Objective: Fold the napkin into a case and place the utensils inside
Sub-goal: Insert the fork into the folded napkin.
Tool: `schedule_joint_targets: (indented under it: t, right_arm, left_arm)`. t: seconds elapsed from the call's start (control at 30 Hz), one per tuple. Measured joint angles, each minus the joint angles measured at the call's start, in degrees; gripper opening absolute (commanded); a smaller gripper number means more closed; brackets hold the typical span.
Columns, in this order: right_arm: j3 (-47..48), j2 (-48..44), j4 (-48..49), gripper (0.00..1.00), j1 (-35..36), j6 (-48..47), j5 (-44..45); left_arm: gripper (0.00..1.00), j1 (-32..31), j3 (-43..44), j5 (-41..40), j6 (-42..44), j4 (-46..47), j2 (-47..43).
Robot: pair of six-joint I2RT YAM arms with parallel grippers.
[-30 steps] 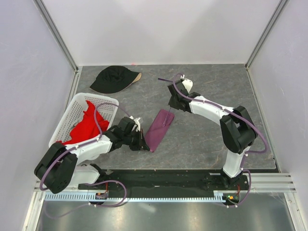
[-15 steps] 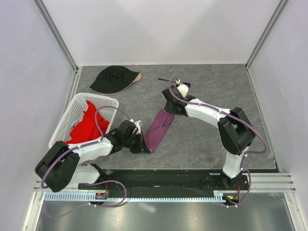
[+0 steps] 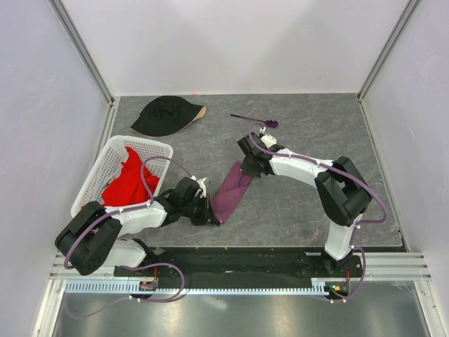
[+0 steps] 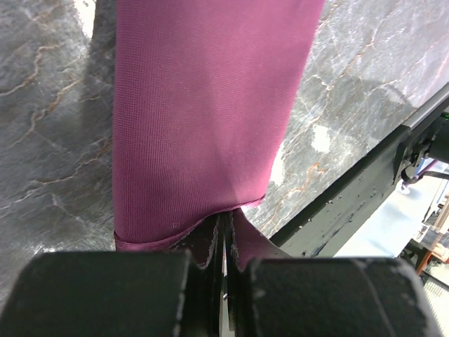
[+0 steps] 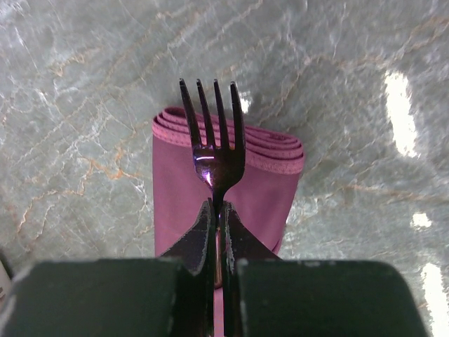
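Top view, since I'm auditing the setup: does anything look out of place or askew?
One thin purple plastic utensil lies alone toward the back, apart from the folded plum-purple cloth napkin, which sits diagonally. Nothing looks spilled or damaged.

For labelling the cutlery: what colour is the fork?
Dark, glossy purple; the fork shows best in the right wrist view.
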Motion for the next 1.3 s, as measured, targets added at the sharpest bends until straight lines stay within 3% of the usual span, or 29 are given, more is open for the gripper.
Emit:
schedule_joint_targets:
  t: [0.7,0.73,0.77,0.87,0.97,1.2,1.3]
  right_arm:
    - [-8.02,-5.27,0.39,0.00,3.26,8.17,-0.94]
    - [-8.61,-5.64,0.48,0.02,3.37,8.68,-0.76]
    - [-9.11,-5.95,0.48,0.11,3.61,9.16,-0.63]
    - [-9.97,-6.36,0.63,0.27,3.91,9.88,-0.66]
    - [-10.10,-6.40,0.61,0.37,4.09,9.14,-0.85]
    - [-10.62,-9.57,0.37,0.58,4.22,4.31,-0.85]
    - [-10.75,-12.46,-0.22,0.59,3.82,0.04,-0.39]
  left_arm:
    - [0.02,-0.98,0.02,0.15,-0.02,2.05,1.53]
    - [0.02,-1.05,0.02,0.15,-0.04,2.03,1.53]
    - [0.02,-1.14,0.02,0.15,-0.04,2.03,1.53]
    - [0.02,-1.14,0.02,0.15,-0.04,1.99,1.49]
    - [0.02,-1.14,0.02,0.07,-0.04,1.62,0.94]
    - [0.08,-1.14,0.07,0.11,0.24,-2.38,-6.43]
    - [0.13,-1.14,0.61,0.15,0.98,-5.77,-10.69]
